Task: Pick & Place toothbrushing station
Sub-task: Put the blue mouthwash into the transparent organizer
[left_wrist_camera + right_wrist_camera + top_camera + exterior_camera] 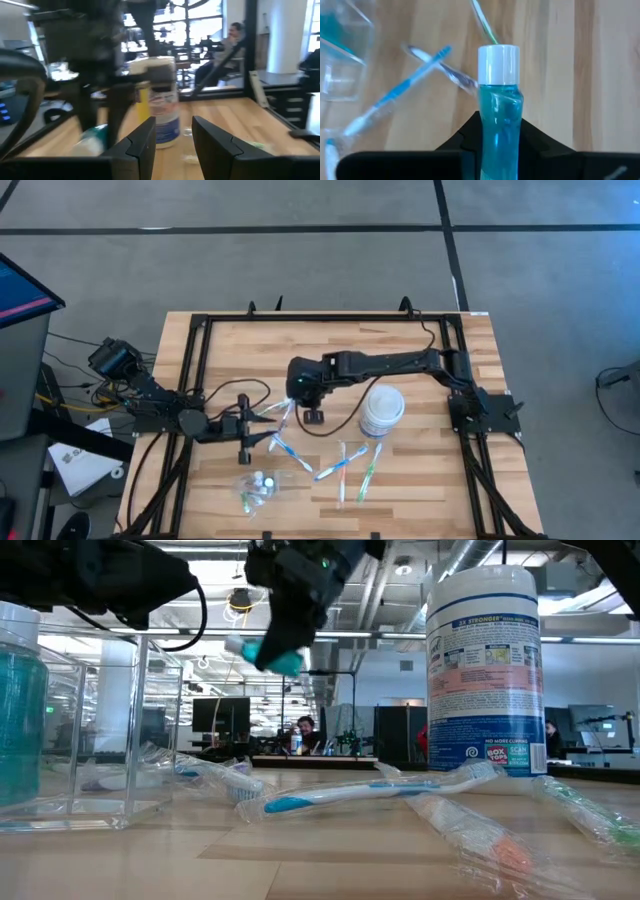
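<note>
Small blue white-capped bottle (498, 115) pinched between the right claw (498, 145) fingers, cap outward, carried in the air above the middle of the tabletop (420, 480), clear of the wood. Seen from table height as a teal bottle with a pale cap, tilted, under the dark claw. Below and beside it, wrapped toothbrushes: a blue-accented one (288, 447) left of centre, another blue one (335, 468) and a green-accented one (368, 477) toward the near edge, an orange-accented one (480, 835) in its clear wrapper close to the low camera. Clear acrylic box near the near edge, left of centre, holding small bottles. White wipes canister (382, 410) standing upright right of centre, just beside the right arm. Same clear box (90, 730) at the left in the low view. Left claw (172, 142) raised over the left part of the tabletop, fingers parted with an empty gap, holding nothing. Seated person (227, 50) in the room beyond.
</note>
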`<control>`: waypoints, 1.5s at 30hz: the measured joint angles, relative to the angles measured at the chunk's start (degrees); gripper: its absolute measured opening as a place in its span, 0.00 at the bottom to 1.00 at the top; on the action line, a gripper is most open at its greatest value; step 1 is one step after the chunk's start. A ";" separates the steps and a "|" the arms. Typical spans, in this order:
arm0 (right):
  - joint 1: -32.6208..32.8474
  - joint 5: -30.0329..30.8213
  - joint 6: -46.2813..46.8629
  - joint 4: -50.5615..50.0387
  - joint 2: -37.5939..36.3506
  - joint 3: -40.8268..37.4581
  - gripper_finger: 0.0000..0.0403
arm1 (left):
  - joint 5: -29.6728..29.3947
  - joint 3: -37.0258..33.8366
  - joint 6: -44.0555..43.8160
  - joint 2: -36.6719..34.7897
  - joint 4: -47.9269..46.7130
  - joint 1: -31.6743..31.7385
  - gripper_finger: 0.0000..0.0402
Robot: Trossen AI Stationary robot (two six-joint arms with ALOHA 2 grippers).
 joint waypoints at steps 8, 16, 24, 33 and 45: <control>3.06 0.00 -1.09 1.88 -0.02 3.29 0.14 | -6.39 0.00 5.42 -3.32 0.16 0.00 0.30; 4.82 0.23 -1.52 3.48 -0.07 3.56 0.14 | -6.37 0.00 10.68 -11.83 0.24 0.00 0.30; 5.95 0.24 -2.16 8.62 -0.07 3.56 0.14 | -2.27 -1.65 10.88 -14.84 0.07 -0.02 0.30; 6.05 0.22 -2.84 13.30 -0.09 3.56 0.14 | -0.93 -2.75 11.91 -15.85 0.91 -0.02 0.30; 6.37 -0.43 -3.19 17.09 -0.11 3.56 0.14 | 6.59 -3.46 12.12 -19.78 0.82 -0.04 0.30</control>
